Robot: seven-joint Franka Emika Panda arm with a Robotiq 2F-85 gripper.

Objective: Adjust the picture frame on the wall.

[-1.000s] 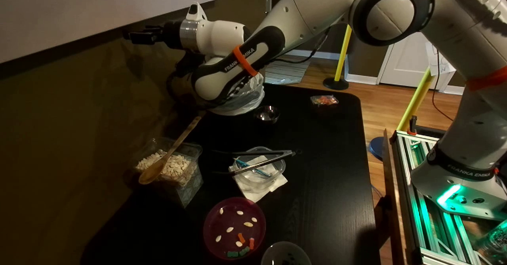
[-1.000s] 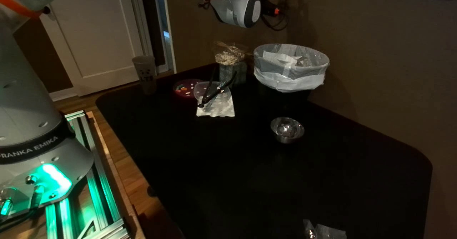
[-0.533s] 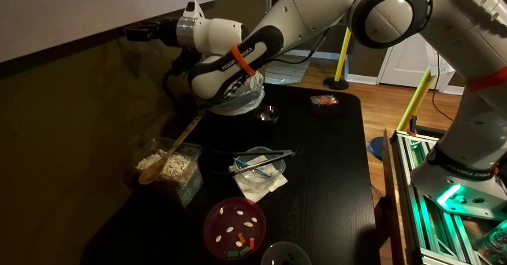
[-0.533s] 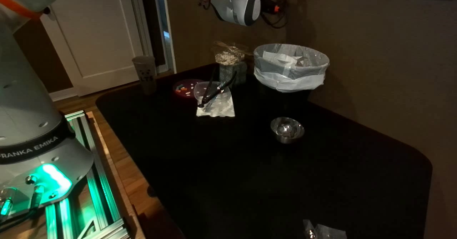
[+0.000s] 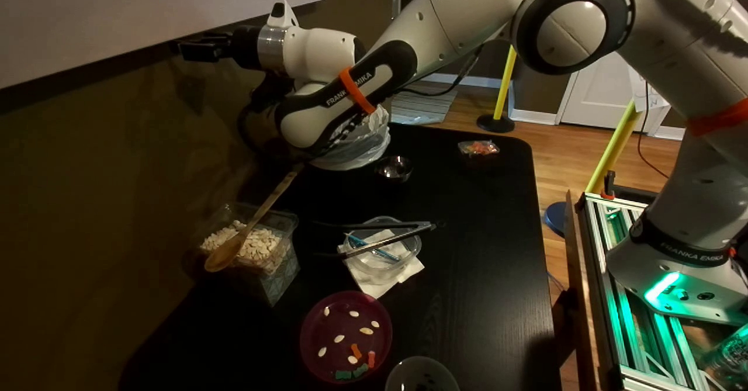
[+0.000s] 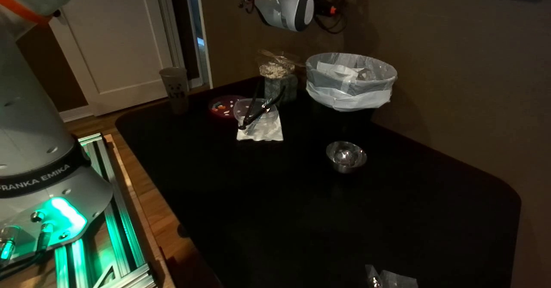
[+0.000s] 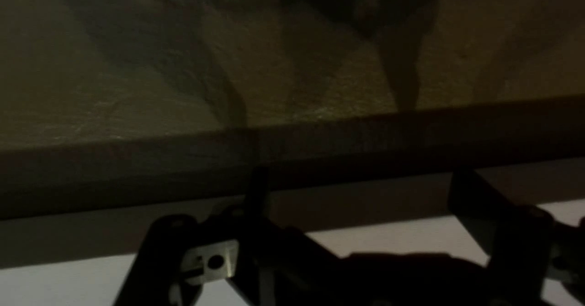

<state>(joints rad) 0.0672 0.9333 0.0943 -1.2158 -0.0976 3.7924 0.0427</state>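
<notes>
The picture frame [image 5: 175, 11] is cut off in both exterior views. In an exterior view, the Franka arm [image 5: 459, 20] hides part of the bag-lined bin [image 5: 357, 156], the near translucent cup [image 5: 422, 374] is cut off, and the far plastic packet [image 5: 479, 148] holds things too small to name. In the blurred wrist view, whether the 2-finger gripper [image 7: 361, 173] touches the picture frame is unclear.

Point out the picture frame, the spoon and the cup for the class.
Picture frame [image 5: 134, 17]: in an exterior view, on its pale face.
Spoon [image 5: 257, 215]: in an exterior view, on its handle.
Cup [image 6: 174, 91]: in an exterior view, on its printed side.
</notes>
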